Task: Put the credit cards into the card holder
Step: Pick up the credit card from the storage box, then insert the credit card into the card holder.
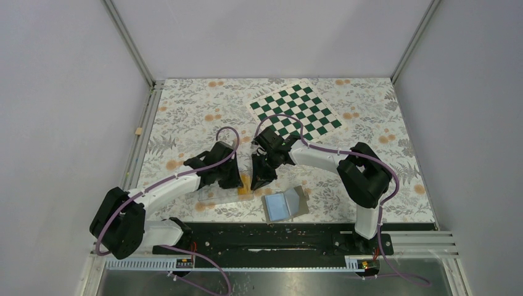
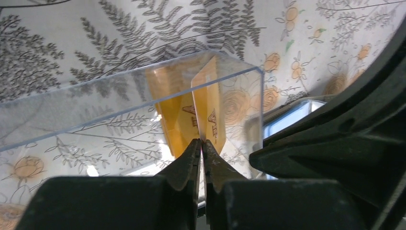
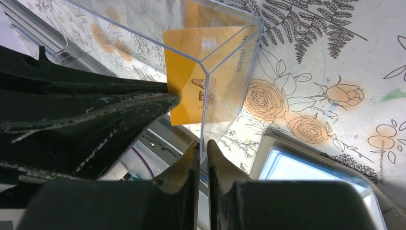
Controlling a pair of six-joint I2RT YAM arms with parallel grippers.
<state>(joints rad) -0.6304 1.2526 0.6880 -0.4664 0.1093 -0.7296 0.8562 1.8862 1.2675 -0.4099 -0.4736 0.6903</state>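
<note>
An orange-yellow credit card point(image 2: 211, 108) stands on edge inside the end of a clear plastic tray point(image 2: 95, 103). My left gripper point(image 2: 201, 142) is shut on the card's lower edge. A second orange card or a reflection point(image 2: 173, 112) shows just left of it. My right gripper point(image 3: 202, 143) is shut on the tray's corner wall point(image 3: 205, 96), with the card point(image 3: 191, 76) behind the plastic. From above, both grippers, left point(image 1: 238, 180) and right point(image 1: 259, 179), meet at the card point(image 1: 247, 184). The grey card holder point(image 1: 285, 205) lies open, pale blue pockets up, also in the right wrist view point(image 3: 311, 172).
A green-and-white chessboard point(image 1: 295, 111) lies at the back right of the floral tablecloth. The clear tray point(image 1: 217, 197) lies along the near edge, left of the card holder. The black arm base rail point(image 1: 271, 237) runs along the front.
</note>
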